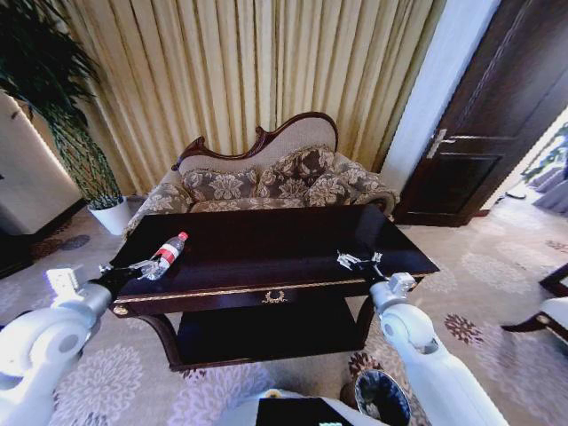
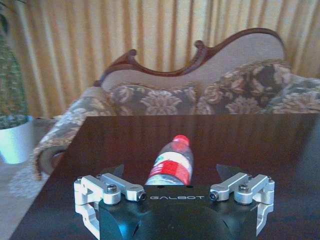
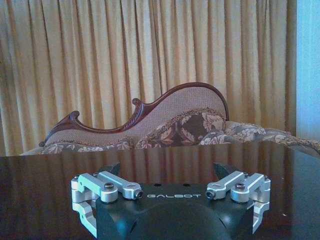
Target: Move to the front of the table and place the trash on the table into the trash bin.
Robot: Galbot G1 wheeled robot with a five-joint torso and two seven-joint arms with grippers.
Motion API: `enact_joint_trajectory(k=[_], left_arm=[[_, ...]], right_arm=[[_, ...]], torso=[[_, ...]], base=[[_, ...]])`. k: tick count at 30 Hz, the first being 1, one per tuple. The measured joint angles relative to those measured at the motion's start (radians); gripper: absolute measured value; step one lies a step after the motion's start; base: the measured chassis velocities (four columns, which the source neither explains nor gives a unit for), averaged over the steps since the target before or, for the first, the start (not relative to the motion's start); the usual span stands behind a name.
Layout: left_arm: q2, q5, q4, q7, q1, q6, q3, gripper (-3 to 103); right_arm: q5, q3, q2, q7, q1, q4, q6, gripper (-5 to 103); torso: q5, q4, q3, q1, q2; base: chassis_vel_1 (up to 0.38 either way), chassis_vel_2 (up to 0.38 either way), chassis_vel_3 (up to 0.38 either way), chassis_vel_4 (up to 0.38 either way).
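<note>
A clear plastic bottle [image 1: 167, 253] with a red cap and red-white label lies on its side at the left end of the dark glossy table [image 1: 275, 240]. My left gripper [image 1: 133, 269] hovers just at the bottle's base, open. In the left wrist view the bottle [image 2: 171, 162] lies between the spread fingers [image 2: 116, 171] of the left gripper [image 2: 172, 174], cap pointing away. Over the table's right front part my right gripper [image 1: 359, 261] is open with nothing in it, as the right wrist view [image 3: 167, 169] also shows. The trash bin [image 1: 382, 397] stands on the carpet by the table's right front leg.
A floral sofa [image 1: 266, 182] sits right behind the table, before gold curtains. At the far left stands a potted plant in a white pot [image 1: 111, 215]. A dark door [image 1: 497, 115] is at the right. Patterned carpet surrounds the table, which has a lower shelf [image 1: 262, 333].
</note>
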Motion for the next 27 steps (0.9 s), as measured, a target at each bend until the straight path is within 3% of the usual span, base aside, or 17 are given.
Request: enact_joint_trajectory(k=[7,16,27], left_arm=[[0.015,-0.010,0.061,0.126,0.004,-0.001,-0.044,100],[0.023,-0.015,0.093,0.160,0.026,-0.004,-0.090,100],[0.042,0.012,0.180,0.161,-0.023,-0.007,-0.038,100]], right_arm=[[-0.008,0.012,0.008,0.000,-0.013,-0.008,0.005,100],[-0.037,-0.003,0.026,0.000,-0.018,-0.026,0.025,100],[-0.050,-0.011,0.037,0.000,-0.019,-0.025,0.027,100]], torso=[[-0.0001,0.0000,0.000,0.000,0.000],[0.0002,-0.0001,0.000,0.000,0.000],[0.0001,0.0000,0.000,0.000,0.000]], base=[[0.000,0.000,0.000,0.000],[0.000,0.000,0.000,0.000],[0.000,0.000,0.000,0.000]])
